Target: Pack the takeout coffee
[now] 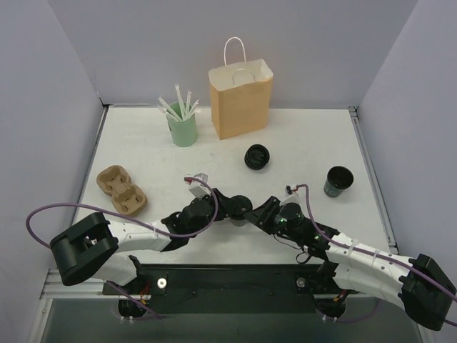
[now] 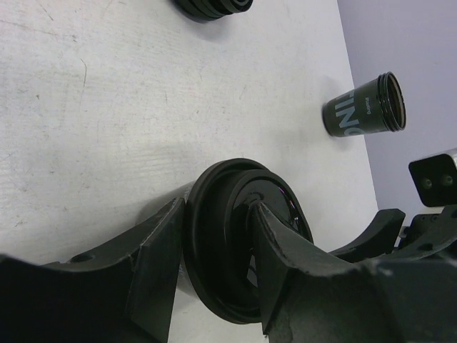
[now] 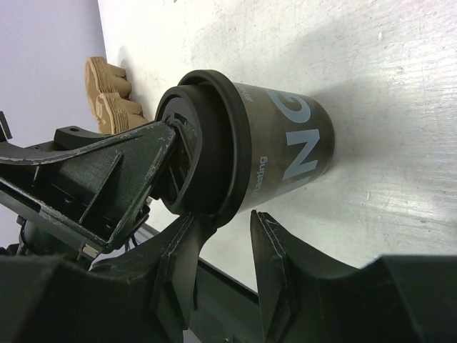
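The takeout coffee, a black cup (image 1: 290, 212) with grey lettering, stands near the table's front middle with its black lid (image 2: 221, 250) on top. It also shows in the right wrist view (image 3: 285, 157). My left gripper (image 2: 220, 207) reaches in from the left and is part open astride the lid's rim, one finger outside and one on the lid's top. It shows in the top view (image 1: 265, 211). My right gripper (image 3: 225, 220) is mostly shut at the lid's rim, with the lid's edge between the fingers. It shows in the top view (image 1: 294, 221).
A second black cup (image 1: 338, 181) stands open at the right. A black lid (image 1: 257, 156) lies mid-table. The brown paper bag (image 1: 240, 100) stands open at the back. The mint-green cup of straws (image 1: 183, 130) is to its left. The pulp carrier (image 1: 121, 190) lies at the left.
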